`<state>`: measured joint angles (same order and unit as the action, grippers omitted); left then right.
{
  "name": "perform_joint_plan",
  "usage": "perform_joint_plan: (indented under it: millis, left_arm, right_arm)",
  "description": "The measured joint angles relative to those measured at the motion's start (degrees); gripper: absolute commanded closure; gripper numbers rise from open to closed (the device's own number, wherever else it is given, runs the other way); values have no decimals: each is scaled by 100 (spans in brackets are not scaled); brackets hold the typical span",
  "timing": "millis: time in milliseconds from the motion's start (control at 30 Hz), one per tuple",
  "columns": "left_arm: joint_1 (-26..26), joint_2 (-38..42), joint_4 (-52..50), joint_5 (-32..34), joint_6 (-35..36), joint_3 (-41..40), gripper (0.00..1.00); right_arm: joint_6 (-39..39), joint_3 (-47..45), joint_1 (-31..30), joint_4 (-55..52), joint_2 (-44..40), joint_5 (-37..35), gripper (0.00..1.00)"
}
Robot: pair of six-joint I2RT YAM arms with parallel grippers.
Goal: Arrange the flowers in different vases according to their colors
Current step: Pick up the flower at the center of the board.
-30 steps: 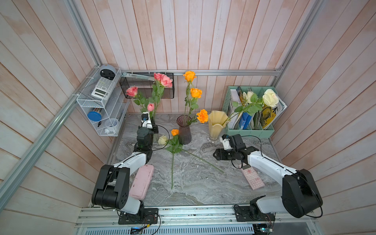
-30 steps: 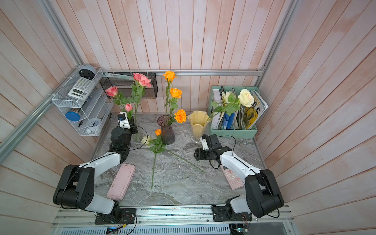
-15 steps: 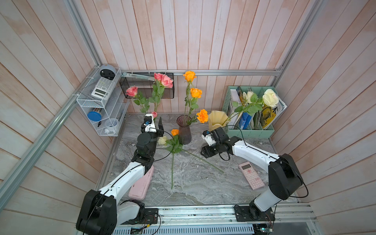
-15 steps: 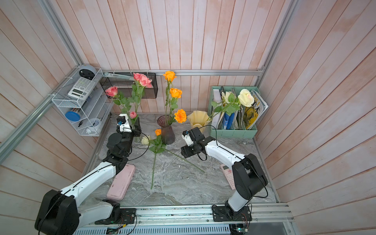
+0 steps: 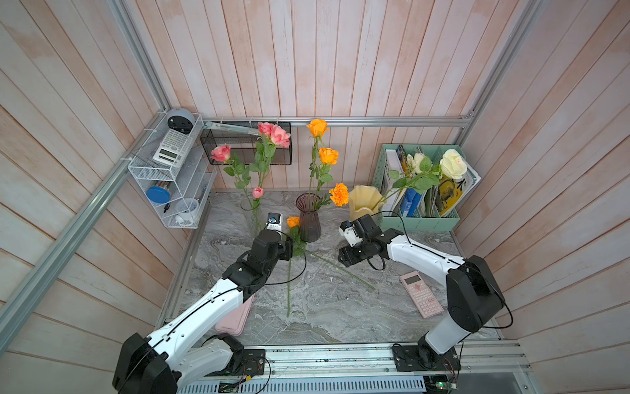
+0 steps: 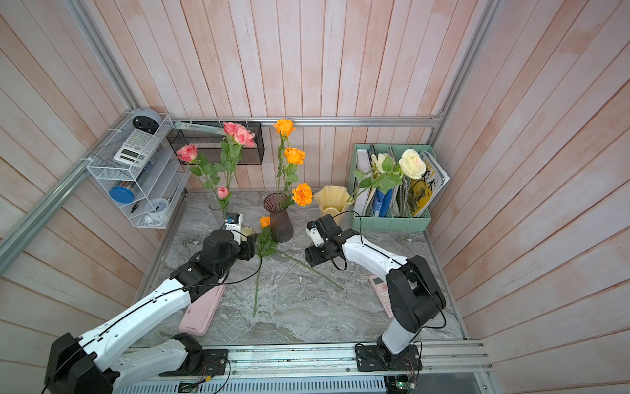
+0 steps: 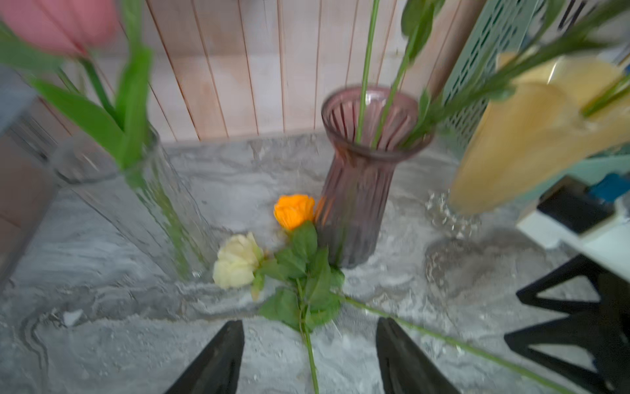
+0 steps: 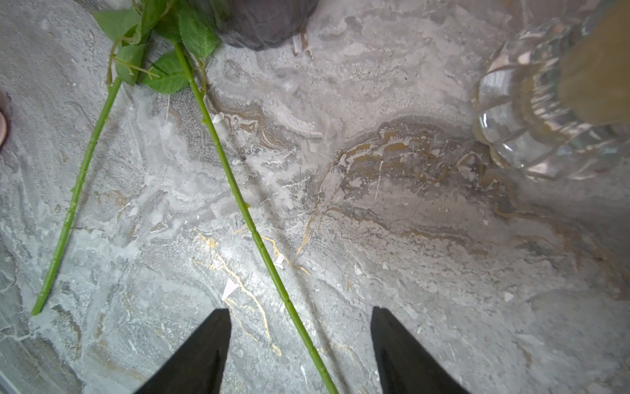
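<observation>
"Flowers not yet in a vase: where are they?"

"Two lie on the tabletop. An orange rose has its head just beside the foot of the purple vase, and a cream rose lies between that vase and the clear vase. Their leaves overlap, and the stems fan apart toward the robot."

"And the hands?"

"Both are spread wide and hold nothing. The left hand is still high above the table, lined up with the orange rose's stem just below the leaves. The right hand straddles the cream rose's long stem, well down from its head."

"Both at once, then?"

"I'd say one at a time, because the leaves sit on each other. The left hand should close on bare stem, not leaf, and lift slowly so the cream rose isn't dragged along. It should also keep clear of the purple vase, which looks easy to knock."

"Where does each go?"

"Orange goes into the purple vase with the other orange blooms. Cream goes into the yellow vase. Tip each stem upright before lowering it, with the cut end leading into the mouth."
</observation>
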<state>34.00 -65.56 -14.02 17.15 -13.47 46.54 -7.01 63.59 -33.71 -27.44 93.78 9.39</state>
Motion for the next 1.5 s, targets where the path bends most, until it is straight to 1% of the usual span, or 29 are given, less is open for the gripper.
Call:
perform_joint_plan:
  millis: [200,367,500,633,767,833,967,1133,1500]
  left_arm:
    - [31,-975,-903,-369,-479,26,37]
    - [31,-1646,-1012,-619,-660,107,40]
    - [31,-2197,-999,-686,-673,201,43]
    - [31,-2750,-977,-754,-686,372,49]
    - [28,-3158,-990,-769,-739,588,58]
    - [28,-3241,-1049,-767,-761,702,61]
    - [26,-3375,-1078,-761,-778,885,72]
    - [24,-3405,-1143,-669,-780,929,77]
    - [-15,-3410,-1207,-356,-844,907,98]
  right_arm:
    - [-144,-306,0,-2,-284,-20,28]
    - [-216,-542,0,46,-452,-31,28]
    - [-243,-658,0,48,-503,-31,28]
    - [-243,-699,0,61,-562,-33,29]
    - [-247,-778,0,105,-647,-33,28]
    - [-258,-824,0,140,-667,-35,28]
    - [-262,-909,0,177,-680,-35,29]
    - [-264,-940,0,205,-680,-35,28]
    - [-262,-1029,0,216,-750,-50,28]
